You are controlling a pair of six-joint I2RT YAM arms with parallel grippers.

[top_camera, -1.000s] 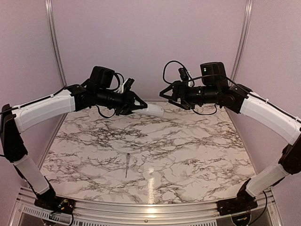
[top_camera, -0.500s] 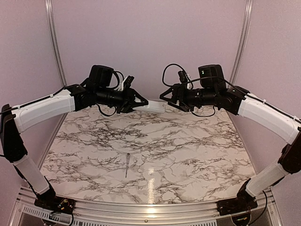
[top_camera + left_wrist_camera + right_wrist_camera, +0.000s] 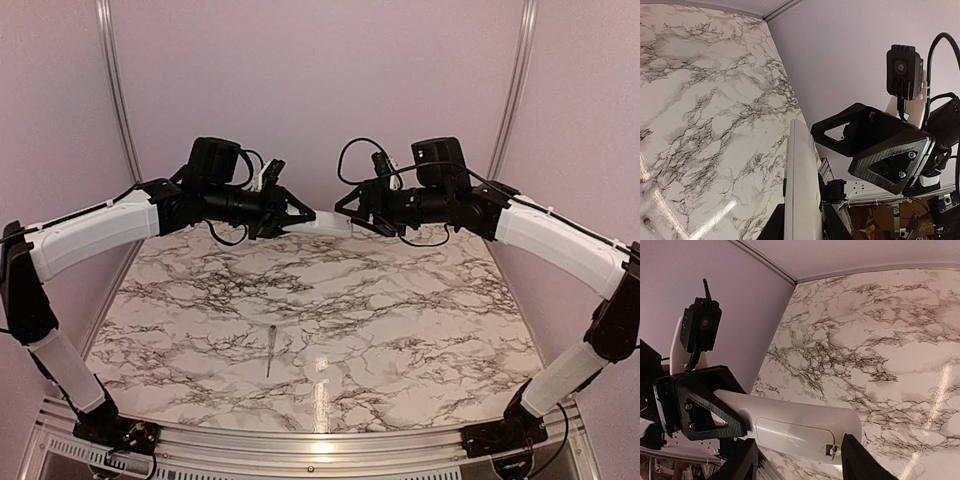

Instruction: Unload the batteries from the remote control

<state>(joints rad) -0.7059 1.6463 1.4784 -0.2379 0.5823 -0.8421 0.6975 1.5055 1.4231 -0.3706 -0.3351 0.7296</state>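
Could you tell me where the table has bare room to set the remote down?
The table is bare right of the thin tool, and left of it. It is crowded only above the far edge, where the left gripper holds the remote control and the right gripper flanks its end.

The white marble-patterned table [image 3: 420, 300] carries one thin pen-like tool [image 3: 270, 350] near its front.

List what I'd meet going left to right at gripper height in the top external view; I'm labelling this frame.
left gripper → remote control → right gripper
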